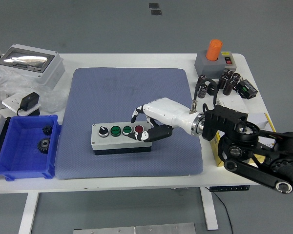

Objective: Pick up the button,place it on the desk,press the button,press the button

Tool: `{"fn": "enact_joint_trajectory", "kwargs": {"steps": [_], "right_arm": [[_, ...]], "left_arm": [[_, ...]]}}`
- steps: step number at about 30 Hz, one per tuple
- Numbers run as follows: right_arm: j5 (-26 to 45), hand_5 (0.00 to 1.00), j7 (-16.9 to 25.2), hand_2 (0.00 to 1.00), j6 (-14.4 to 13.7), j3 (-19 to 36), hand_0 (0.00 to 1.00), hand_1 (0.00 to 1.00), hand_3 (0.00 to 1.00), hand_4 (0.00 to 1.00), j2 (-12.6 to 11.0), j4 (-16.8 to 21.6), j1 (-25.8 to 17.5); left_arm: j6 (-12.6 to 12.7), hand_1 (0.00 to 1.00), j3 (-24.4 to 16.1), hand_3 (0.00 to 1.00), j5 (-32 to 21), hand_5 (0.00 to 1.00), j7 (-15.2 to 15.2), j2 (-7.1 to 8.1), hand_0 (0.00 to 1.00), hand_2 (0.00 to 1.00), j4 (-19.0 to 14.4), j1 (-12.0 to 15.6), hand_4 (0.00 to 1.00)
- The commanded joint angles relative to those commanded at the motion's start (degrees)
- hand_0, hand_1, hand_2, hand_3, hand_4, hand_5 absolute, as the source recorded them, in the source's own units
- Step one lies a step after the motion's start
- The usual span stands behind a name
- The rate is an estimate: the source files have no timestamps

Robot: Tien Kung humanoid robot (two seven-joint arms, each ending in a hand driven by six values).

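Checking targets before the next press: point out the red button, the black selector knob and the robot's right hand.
red button (138,129), head view, on its red cap.
black selector knob (103,131), head view, on its top.
right hand (149,119), head view, middle of the hand.

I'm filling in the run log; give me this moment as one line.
stage: pressing | right hand: fingers curled over button box, thumb by red button | box: on blue mat | left arm: out of view
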Motion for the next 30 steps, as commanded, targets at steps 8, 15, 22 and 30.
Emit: {"fn": "enact_joint_trajectory", "kwargs": {"steps": [8, 15, 22, 30], "right_arm": [[-1.6, 0.855, -0.2, 0.143, -1.3, -1.7, 0.037, 0.03, 0.705, 0.566, 1.7, -3.4, -0.1], [-2.9, 0.867, -0.1, 0.142, -2.3, -2.0, 0.033, 0.028, 0.708, 0.562, 1.5, -4.9, -1.5], [-3.5, 0.85, 0.0, 0.14, -2.7, -2.6, 0.034, 0.028, 0.703, 0.542, 0.8, -5.6, -2.9], [-1.3, 0.834, 2.1, 0.135, -4.7, -0.6, 0.03, 0.029, 0.7, 0.538, 0.5, -4.5, -3.6]], "left_arm": [[-0.2, 0.66, -0.3, 0.746, 0.3, 0.682, -0.5, -0.06, 0.683, 0.597, 0.1, -0.1, 0.885], [-0.2, 0.66, -0.4, 0.745, 0.2, 0.693, -0.8, -0.12, 0.679, 0.591, 0.1, 0.0, 0.891], [-0.2, 0.658, -0.5, 0.744, 0.3, 0.699, -1.1, -0.2, 0.678, 0.587, 0.1, 0.1, 0.896], [0.3, 0.656, -0.9, 0.742, 0.7, 0.709, -2.0, -0.14, 0.676, 0.589, 0.2, -0.1, 0.905]]}}
